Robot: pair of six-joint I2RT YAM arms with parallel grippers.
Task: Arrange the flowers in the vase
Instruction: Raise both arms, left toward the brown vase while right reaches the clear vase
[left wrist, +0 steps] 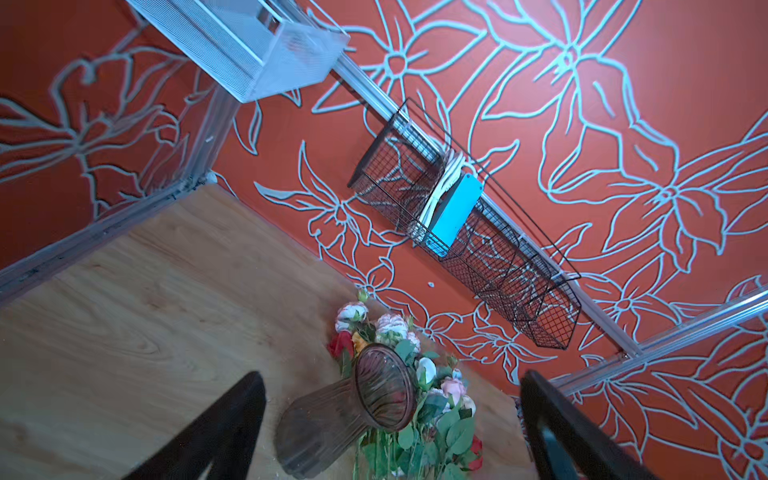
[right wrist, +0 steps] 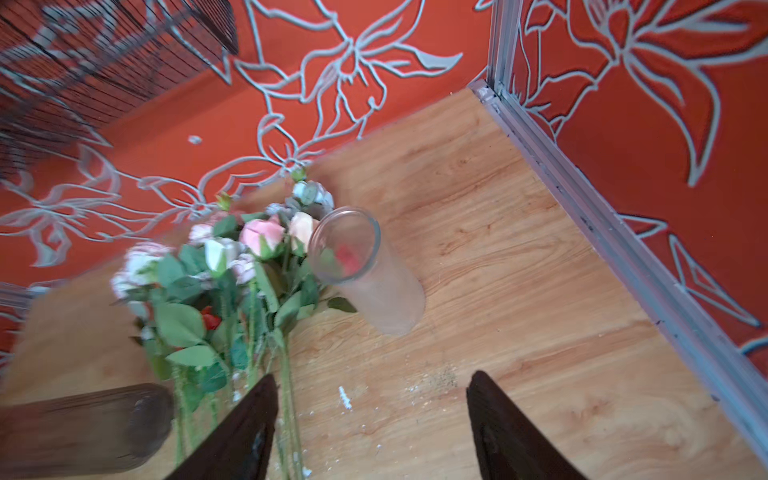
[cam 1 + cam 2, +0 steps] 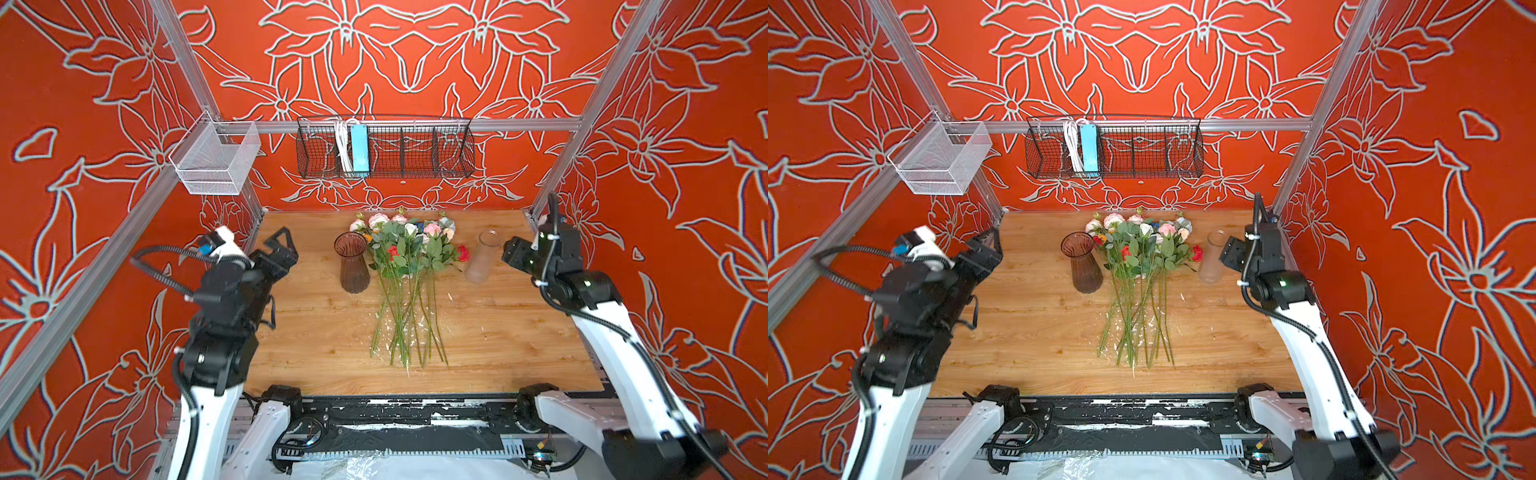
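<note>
While flowers [image 3: 434, 249] lie between brown vase [image 3: 353, 266] and clear vase [image 3: 481, 259] toward the far edge of the tabletop [image 3: 519, 332], left jaws and right jaws gape empty.

The brown vase [image 2: 83, 428] is blurred and cut off at the right wrist view's edge.

Flowers [image 3: 409, 257] flat between brown vase [image 3: 354, 266], frosted vase [image 3: 482, 259]

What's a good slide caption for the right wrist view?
Open right gripper looks down on flowers lying beside an upright clear vase.
</note>
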